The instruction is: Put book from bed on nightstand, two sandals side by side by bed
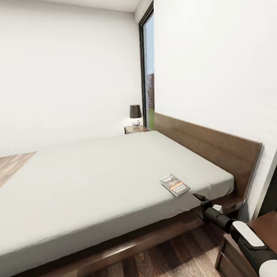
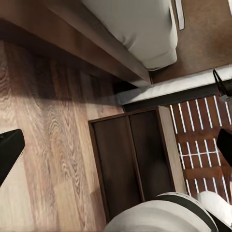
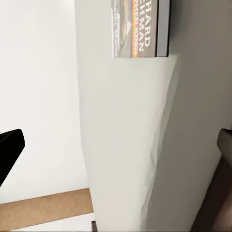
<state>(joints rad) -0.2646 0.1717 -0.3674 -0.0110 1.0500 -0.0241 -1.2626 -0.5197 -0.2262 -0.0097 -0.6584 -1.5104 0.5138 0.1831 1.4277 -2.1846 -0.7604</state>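
The book (image 1: pixel 174 184), a thin paperback with an orange band, lies flat near the corner of the bed (image 1: pixel 96 178) closest to the headboard (image 1: pixel 208 146). My right gripper (image 1: pixel 199 198) hovers just off the mattress edge, a little short of the book and slightly below it. The right wrist view looks along the mattress side at the book (image 3: pixel 140 29), and the right gripper (image 3: pixel 116 150) is open with nothing in it. The left gripper (image 2: pixel 116 150) is open above the near nightstand (image 2: pixel 130 159) and the floor. The sandals are out of view.
A second nightstand (image 1: pixel 134 129) with a dark-shaded lamp (image 1: pixel 135 114) stands beyond the bed by the tall window (image 1: pixel 149 72). The near nightstand (image 1: pixel 263 237) sits at the lower right under my right arm. Wood-plank floor (image 1: pixel 162 264) runs along the bed's dark frame.
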